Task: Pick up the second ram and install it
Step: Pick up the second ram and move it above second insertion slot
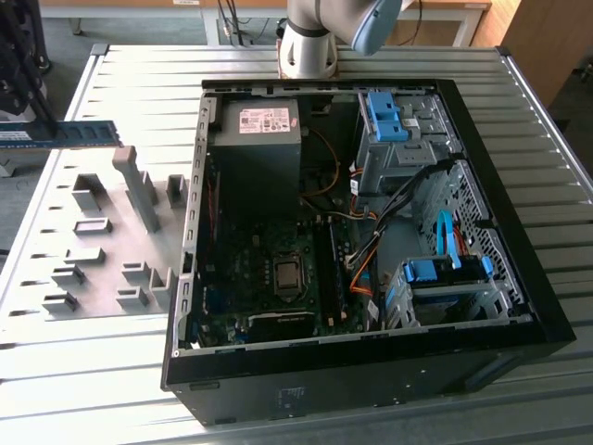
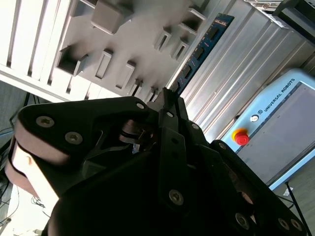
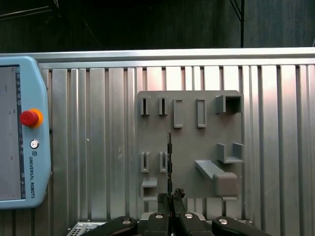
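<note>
The second ram (image 1: pixel 65 133), a thin blue stick with black chips, hangs level above the grey fixture plate (image 1: pixel 102 232) at the exterior view's left, and its outer end runs off the picture. In the first wrist view I see the ram (image 3: pixel 169 157) edge-on, reaching out from my gripper (image 3: pixel 170 195), which is shut on its near end. The second wrist view has the blue ram (image 2: pixel 202 49) sticking out past the black fingers (image 2: pixel 170 105). The open computer case (image 1: pixel 519 306) lies at the exterior view's right, with the green motherboard (image 1: pixel 232 278) and its long black slots (image 1: pixel 328 269).
Grey fixture blocks (image 3: pixel 216 179) stand up from the plate under the ram. A teach pendant (image 3: pixel 22 132) with a red button lies on the ribbed metal table (image 3: pixel 275 147) beside the plate. Inside the case are a power supply (image 1: pixel 259 139), blue drive brackets (image 1: pixel 435 273) and loose cables.
</note>
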`<state>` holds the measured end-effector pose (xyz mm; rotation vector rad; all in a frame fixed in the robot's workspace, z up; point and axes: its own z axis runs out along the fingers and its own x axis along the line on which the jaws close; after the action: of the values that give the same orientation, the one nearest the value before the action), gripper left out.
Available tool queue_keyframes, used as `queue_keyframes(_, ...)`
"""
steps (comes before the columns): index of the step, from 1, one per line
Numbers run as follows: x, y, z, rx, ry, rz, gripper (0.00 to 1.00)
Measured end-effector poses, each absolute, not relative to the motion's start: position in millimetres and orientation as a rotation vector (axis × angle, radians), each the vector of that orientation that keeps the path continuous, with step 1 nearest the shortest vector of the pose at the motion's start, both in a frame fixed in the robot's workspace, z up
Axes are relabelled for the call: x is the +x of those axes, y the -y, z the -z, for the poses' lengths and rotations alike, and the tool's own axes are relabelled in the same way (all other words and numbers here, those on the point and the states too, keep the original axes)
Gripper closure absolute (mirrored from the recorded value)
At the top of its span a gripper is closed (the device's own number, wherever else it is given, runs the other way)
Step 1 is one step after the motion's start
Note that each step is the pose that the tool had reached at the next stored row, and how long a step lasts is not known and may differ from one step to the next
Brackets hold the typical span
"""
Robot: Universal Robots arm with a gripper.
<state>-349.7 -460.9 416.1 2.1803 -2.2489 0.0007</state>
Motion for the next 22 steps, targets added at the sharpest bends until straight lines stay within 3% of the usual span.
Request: queue_keyframes(22,-344.7,460.9,-416.1,2.180,2.249,-0.001,0.86)
